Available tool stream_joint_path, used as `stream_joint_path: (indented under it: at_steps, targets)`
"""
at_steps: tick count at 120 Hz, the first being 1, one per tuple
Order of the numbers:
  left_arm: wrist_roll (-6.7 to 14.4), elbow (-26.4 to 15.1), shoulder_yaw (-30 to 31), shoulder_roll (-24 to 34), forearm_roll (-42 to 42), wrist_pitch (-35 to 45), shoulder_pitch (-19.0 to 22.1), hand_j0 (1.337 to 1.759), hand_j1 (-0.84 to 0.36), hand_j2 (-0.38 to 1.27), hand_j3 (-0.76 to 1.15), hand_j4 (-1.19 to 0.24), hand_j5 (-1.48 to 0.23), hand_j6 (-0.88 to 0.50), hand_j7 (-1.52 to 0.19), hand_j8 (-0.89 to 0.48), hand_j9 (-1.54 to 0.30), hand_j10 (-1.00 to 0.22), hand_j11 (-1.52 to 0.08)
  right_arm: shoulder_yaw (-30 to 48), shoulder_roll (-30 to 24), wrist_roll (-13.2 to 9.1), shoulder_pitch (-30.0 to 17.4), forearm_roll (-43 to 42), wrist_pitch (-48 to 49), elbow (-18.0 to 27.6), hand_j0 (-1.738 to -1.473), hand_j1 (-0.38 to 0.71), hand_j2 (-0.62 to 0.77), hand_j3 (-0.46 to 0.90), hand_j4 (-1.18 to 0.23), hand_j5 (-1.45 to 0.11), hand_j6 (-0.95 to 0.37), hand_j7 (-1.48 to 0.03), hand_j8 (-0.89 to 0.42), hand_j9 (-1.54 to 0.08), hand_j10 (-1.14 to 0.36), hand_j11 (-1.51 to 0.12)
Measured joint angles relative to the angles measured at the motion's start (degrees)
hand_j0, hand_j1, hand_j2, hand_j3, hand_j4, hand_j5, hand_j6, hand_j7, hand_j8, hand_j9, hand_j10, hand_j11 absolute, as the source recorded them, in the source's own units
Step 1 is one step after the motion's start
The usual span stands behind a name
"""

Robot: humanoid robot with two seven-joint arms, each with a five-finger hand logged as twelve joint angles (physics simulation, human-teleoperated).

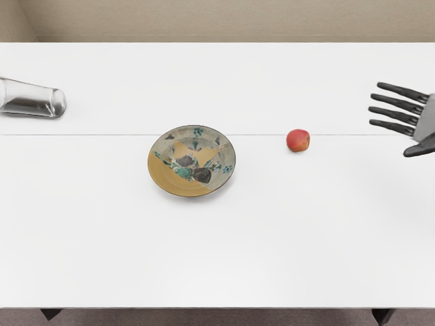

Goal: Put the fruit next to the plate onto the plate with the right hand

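The fruit [298,140], small, round and red with a paler yellowish patch on its skin (it looks like an apple), sits on the bare tabletop to the right of the plate [163,171]. It is clear of the rim with a stretch of white surface between them, and a little farther back than the plate's middle. Nothing touches it.

The plate is a shallow round dish with a dark rim. Its inside is ochre toward the near-left and grey toward the far side, painted with teal and dark brown leaf-like shapes. It lies flat, with nothing on it.

Farther right of the plate, well beyond the fruit and at the picture's right edge, the right hand [408,118] hangs above the table. Its dark fingers [397,103] are spread apart and stretched out, pointing back toward the plate's side. The thumb [418,149] sits lower and apart from them. It grips nothing and is well apart from the fruit.

Far to the left of the plate, at the opposite edge, a clear glassy cylinder [30,100] lies on its side. What it is exactly cannot be told.

All of this rests on a white table [217,258], crossed by a thin seam line just behind the plate.
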Motion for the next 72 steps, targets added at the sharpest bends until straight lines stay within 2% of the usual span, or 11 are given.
stream_joint_path:
  at_steps: [23, 37, 50, 58, 72]
  targets:
    - [0.00, 0.00, 0.00, 0.00, 0.01, 0.00, 0.00, 1.658, 0.34, 0.00, 0.00, -0.01, -0.01, -0.01, -0.01, -0.01, -0.01, -0.01, -0.01, 0.31, 0.37, 0.00, -0.01, 0.26, 0.89, -0.23, -1.658, -0.32, 0.00, 0.00, -0.03, -0.03, -0.02, -0.03, -0.02, -0.03, -0.02, -0.03]
    - [0.00, 0.00, 0.00, 0.00, 0.00, 0.00, 0.00, 1.658, 0.34, 0.00, 0.00, -0.01, -0.01, -0.01, -0.01, -0.01, -0.01, -0.01, -0.01, -7.28, -1.26, 0.00, 7.56, -2.65, 0.58, 1.52, -1.658, -0.32, 0.00, 0.00, -0.02, -0.03, -0.02, -0.03, -0.02, -0.03, -0.02, -0.03]
    - [0.00, 0.00, 0.00, 0.00, 0.00, 0.00, 0.00, 1.658, 0.34, 0.00, 0.00, -0.01, -0.01, -0.01, -0.01, -0.01, -0.01, -0.01, -0.01, -15.36, -1.84, 0.00, 13.47, -13.88, -6.26, 3.53, -1.658, -0.32, 0.00, 0.00, -0.02, -0.03, -0.02, -0.03, -0.02, -0.03, -0.02, -0.03]
    - [0.00, 0.00, 0.00, 0.00, 0.01, 0.00, 0.00, 1.658, 0.34, 0.00, 0.00, -0.01, -0.01, -0.01, -0.01, -0.01, -0.01, -0.01, -0.01, -23.77, -0.44, 0.00, 19.66, -22.69, -10.46, 4.17, -1.658, -0.32, 0.00, 0.00, -0.02, -0.03, -0.02, -0.03, -0.02, -0.03, -0.02, -0.03]
    - [0.00, 0.00, 0.00, 0.00, -0.01, 0.00, 0.00, 1.658, 0.34, 0.00, 0.00, -0.01, -0.01, -0.01, -0.01, -0.01, -0.01, -0.01, -0.01, -47.16, 1.79, 0.00, 37.04, -34.21, -24.21, 4.53, -1.658, -0.32, 0.00, 0.00, -0.03, -0.03, -0.03, -0.03, -0.03, -0.03, -0.03, -0.03]
